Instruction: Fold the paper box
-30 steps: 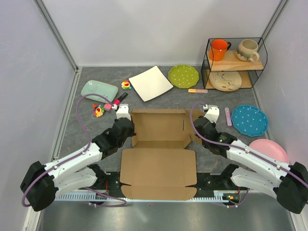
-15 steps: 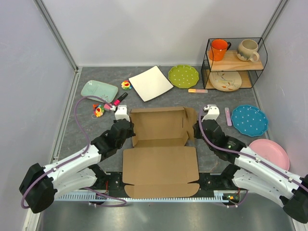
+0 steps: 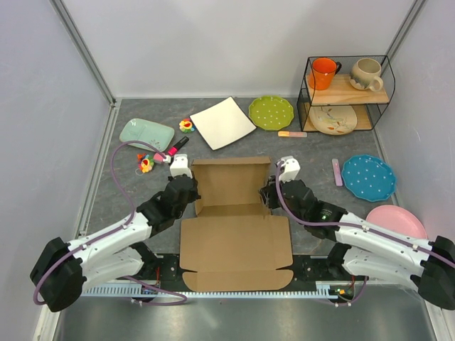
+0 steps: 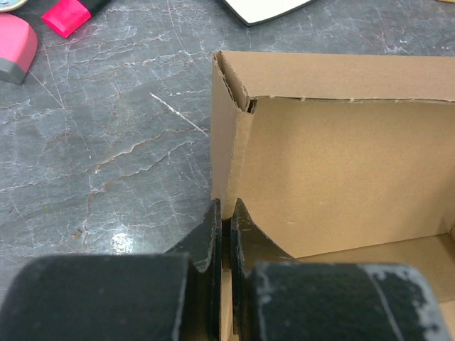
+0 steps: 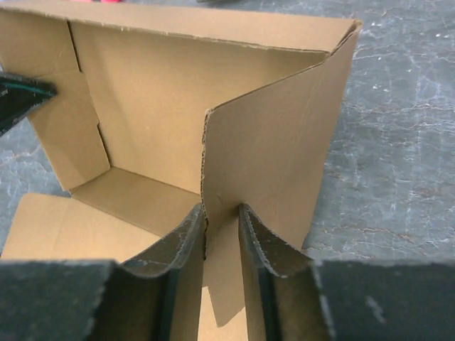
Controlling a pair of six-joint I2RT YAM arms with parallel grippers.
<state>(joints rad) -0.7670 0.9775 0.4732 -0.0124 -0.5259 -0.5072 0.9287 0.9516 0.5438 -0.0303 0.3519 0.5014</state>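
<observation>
Paper box sits dead centre on the bench, right between the two arms. Its big flat panel lies toward the arm bases, and the far half is raised into a tray shape with the back wall upright. Left jaws are on the left side wall. The left wrist view has them pinched almost together, the cardboard edge running down into the thin slit between them, so they are gripping that wall near the far left corner. Across the box, right jaws are narrow too, one finger on each face of the right-hand flap. The right wrist view shows that flap standing on edge and angled inward from the far right corner, with the tray floor visible beyond it. Behind the box, apart from it, lies the white square plate, with a green dotted plate just beside that. A pink marker rests off the far left corner, and a blue dotted plate is out on the right
</observation>
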